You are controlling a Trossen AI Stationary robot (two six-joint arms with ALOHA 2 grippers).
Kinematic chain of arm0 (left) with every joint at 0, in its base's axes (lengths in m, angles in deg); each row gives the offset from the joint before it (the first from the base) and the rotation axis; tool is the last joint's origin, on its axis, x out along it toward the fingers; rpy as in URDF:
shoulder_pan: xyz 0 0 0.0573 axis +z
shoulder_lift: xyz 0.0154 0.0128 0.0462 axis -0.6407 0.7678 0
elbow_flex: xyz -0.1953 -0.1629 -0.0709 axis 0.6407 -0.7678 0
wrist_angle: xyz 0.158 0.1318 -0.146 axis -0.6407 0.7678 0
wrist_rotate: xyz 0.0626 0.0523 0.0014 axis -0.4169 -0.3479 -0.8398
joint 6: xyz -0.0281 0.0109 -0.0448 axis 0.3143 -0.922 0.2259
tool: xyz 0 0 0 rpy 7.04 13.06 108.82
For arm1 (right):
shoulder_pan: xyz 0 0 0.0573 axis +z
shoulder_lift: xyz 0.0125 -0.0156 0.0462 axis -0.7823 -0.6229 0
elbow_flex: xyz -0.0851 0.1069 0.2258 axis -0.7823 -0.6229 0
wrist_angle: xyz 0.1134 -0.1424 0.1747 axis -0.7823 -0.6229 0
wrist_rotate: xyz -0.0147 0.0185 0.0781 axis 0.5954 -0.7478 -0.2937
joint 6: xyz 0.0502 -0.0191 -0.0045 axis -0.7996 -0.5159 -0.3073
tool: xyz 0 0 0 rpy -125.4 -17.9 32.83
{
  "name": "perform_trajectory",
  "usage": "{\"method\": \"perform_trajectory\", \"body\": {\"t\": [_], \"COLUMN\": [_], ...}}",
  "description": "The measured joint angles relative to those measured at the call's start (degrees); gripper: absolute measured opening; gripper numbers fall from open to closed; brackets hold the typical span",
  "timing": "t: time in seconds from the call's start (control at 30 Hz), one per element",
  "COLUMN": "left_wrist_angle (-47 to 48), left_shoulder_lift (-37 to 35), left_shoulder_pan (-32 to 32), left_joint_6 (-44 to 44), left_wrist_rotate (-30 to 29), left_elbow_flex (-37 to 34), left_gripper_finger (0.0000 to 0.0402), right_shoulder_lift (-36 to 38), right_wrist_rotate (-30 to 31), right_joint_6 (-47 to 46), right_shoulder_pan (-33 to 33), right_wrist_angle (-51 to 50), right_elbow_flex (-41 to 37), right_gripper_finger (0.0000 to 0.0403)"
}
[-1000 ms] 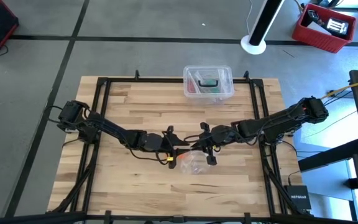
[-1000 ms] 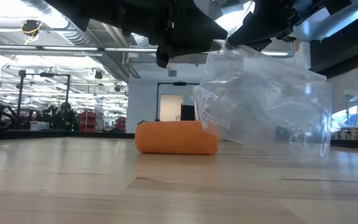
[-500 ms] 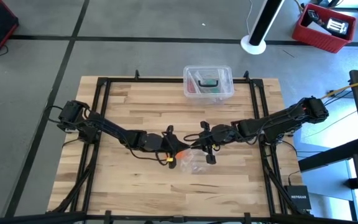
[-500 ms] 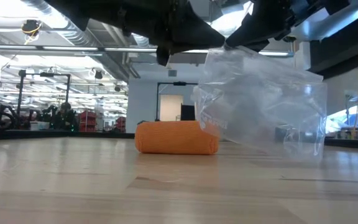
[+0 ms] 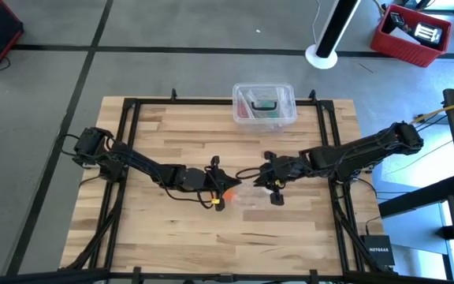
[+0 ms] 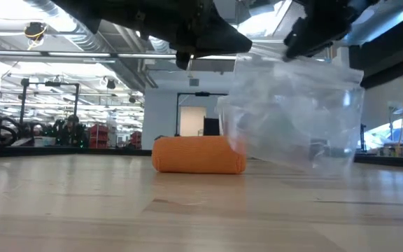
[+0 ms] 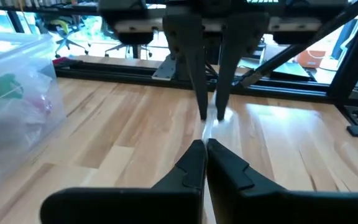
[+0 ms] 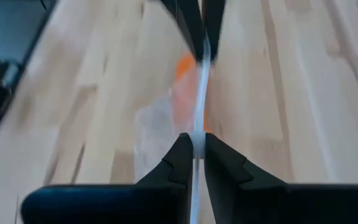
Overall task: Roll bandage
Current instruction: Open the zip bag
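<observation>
The left gripper is pinching one edge of a clear, crinkly plastic bag with its fingers pressed together, and the right gripper is closed on the same edge, sliding along it away from the left gripper. The bag is hanging from them above the wooden table. The bandage, a stubby orange fabric roll, is lying on the table beside the bag.
</observation>
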Motion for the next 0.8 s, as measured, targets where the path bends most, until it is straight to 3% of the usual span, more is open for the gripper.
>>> {"method": "perform_trajectory", "body": {"t": [0.37, 0.57, 0.8], "left_wrist_angle": [0.22, -2.88, -2.54], "left_shoulder_lift": [0.0, -0.07, -0.07], "left_shoulder_pan": [0.0, -0.07, -0.04], "left_joint_6": [-0.41, -2.43, -3.85], "left_wrist_rotate": [0.0, 0.03, 0.09], "left_elbow_flex": [0.0, 0.0, 0.0], "left_gripper_finger": [0.0, 0.0, 0.0], "right_shoulder_lift": [4.65, 5.08, 5.17], "right_wrist_rotate": [-1.25, -1.58, 0.33], "right_joint_6": [-4.6, -5.36, -1.83], "right_shoulder_pan": [0.07, 0.04, 0.07], "right_wrist_angle": [-30.08, -28.52, -23.57], "right_elbow_flex": [4.97, 8.41, 13.18], "right_gripper_finger": [0.0035, 0.0046, 0.0143]}}
